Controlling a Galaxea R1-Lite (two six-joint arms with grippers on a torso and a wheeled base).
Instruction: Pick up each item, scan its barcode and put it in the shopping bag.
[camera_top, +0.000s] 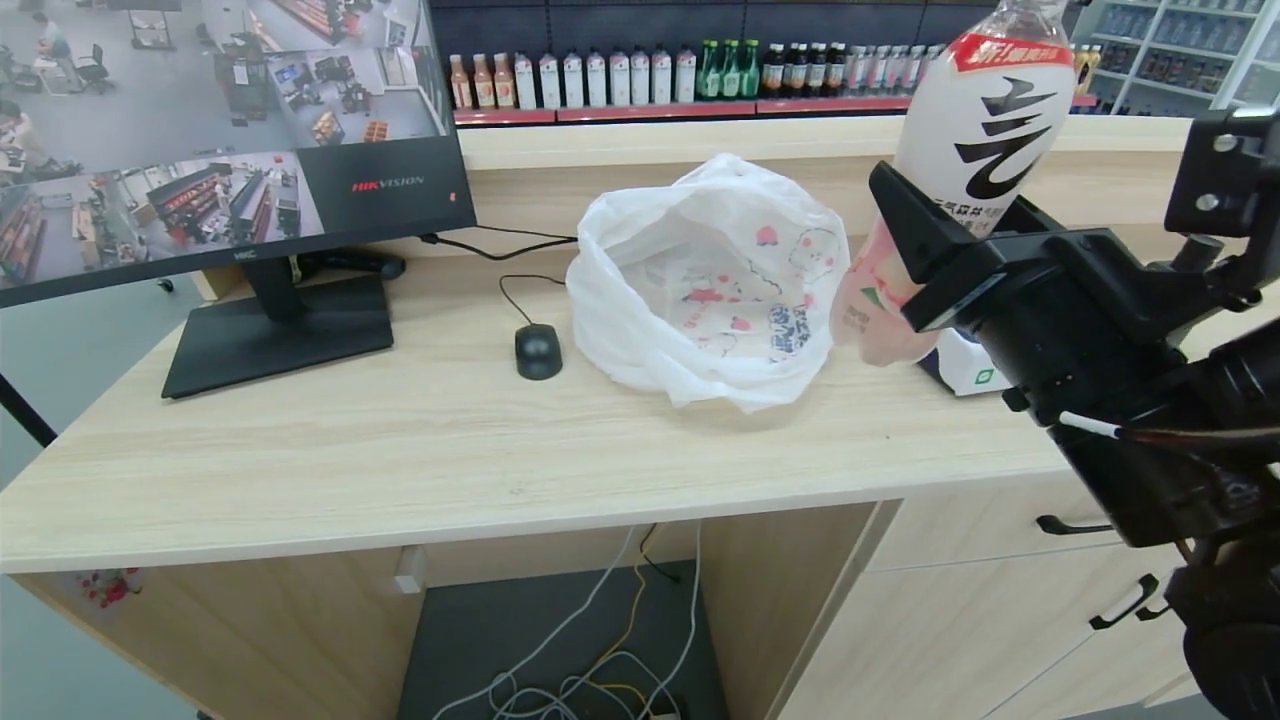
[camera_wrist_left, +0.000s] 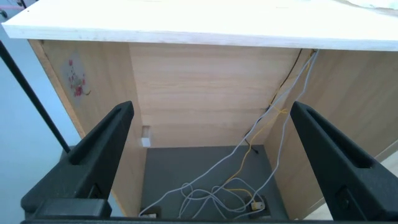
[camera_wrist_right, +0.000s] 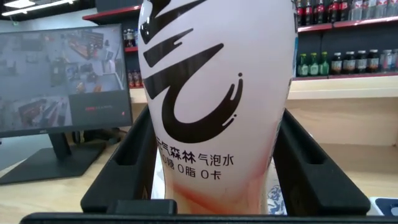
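Bottle (camera_top: 975, 150), white with a bold black mark and a pink lower part, leaned to the right in the upper right of the head view, held up above the worktop (camera_top: 400, 440). The right fingers (camera_top: 905, 225) were clamped on its lower half, one on each side, and in the right wrist view the label sat pressed between them. The bottle's pink base showed against the right edge of the bag (camera_top: 620, 320).

The bag, white plastic with pink and blue print, sat on the worktop at the centre of the frame, its mouth open upward. A black wired mouse (camera_top: 538, 350) lay just left of it. A monitor (camera_top: 200, 130) stood in the upper left. A white box (camera_top: 960, 372) lay right of the bag, partly hidden behind the right arm. A shelf (camera_top: 650, 110) of drinks ran along the top edge.

The left fingers (camera_wrist_left: 106, 146) were spread wide with nothing between them, facing the open space under the worktop, where loose cables (camera_wrist_left: 217, 190) lay at the lower centre of the left wrist view.
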